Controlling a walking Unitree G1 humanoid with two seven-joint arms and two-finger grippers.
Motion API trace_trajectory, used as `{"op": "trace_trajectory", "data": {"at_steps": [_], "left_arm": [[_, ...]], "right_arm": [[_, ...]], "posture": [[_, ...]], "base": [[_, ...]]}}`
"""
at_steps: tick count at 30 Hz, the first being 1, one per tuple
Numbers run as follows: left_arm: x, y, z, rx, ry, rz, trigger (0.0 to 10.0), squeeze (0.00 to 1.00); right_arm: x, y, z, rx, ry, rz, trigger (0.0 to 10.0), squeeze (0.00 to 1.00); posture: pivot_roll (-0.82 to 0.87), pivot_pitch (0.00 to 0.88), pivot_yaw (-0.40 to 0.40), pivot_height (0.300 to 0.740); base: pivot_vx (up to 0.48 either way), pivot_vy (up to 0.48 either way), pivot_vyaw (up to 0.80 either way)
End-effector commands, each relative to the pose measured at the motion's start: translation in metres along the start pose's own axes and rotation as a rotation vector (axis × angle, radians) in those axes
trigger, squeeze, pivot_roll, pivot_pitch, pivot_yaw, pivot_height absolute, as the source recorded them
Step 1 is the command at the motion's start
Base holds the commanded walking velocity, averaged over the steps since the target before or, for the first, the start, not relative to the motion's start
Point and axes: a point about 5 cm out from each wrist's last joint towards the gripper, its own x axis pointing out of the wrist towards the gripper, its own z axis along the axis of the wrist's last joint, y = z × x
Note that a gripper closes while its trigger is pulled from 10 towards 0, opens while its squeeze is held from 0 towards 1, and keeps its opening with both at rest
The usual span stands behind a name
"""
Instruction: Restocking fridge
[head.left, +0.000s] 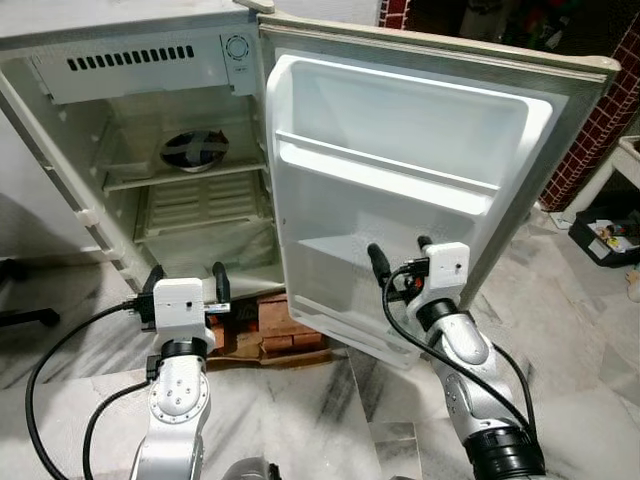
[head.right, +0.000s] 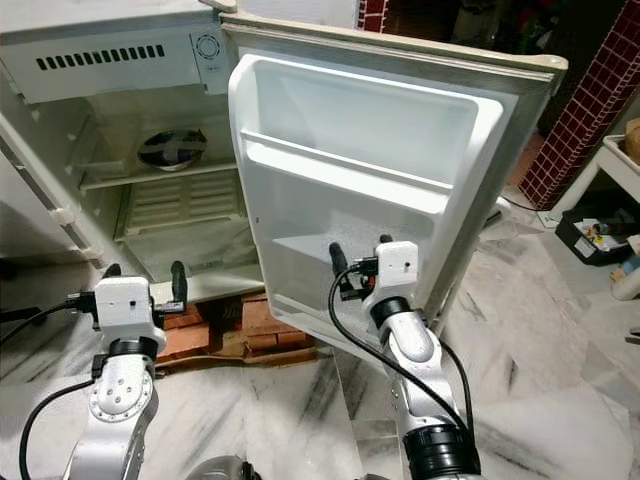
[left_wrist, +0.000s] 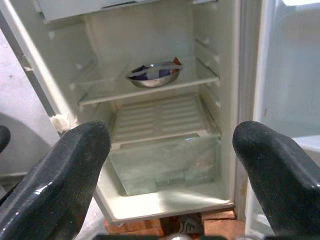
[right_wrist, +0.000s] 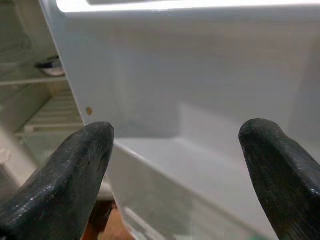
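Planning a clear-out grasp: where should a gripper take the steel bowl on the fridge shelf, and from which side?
Pinch the steel bowl at its near rim, coming straight in from the open fridge front. It sits upright on the upper shelf, and the low freezer box above probably rules out a top-down reach.

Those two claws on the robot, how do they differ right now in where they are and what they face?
The left claw is held in front of the open fridge compartment, facing its shelves and a metal bowl. The right claw is held before the inner side of the open fridge door, facing its bare white lining. The right claw sits closer to its surface than the left does to the shelves. Both are open, holding nothing, with two black fingers each.
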Motion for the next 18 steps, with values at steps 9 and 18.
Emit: {"op": "trace_trajectory", "data": {"at_steps": [9, 18], "left_arm": [[0.0035, -0.0003, 0.0003, 0.029, -0.009, -0.002, 10.0, 0.00], [0.0033, -0.0028, -0.0004, 0.037, -0.009, -0.014, 10.0, 0.00]], "right_arm": [[0.0004, -0.0026, -0.0040, 0.011, 0.045, -0.004, 10.0, 0.00], [0.0031, 0.0011, -0.0055, -0.062, 0.060, 0.030, 10.0, 0.00]], "posture": [[-0.01, 0.002, 0.020, 0.740], [-0.01, 0.008, 0.019, 0.740]], "base": [[0.000, -0.287, 0.00], [0.000, -0.388, 0.00]]}}
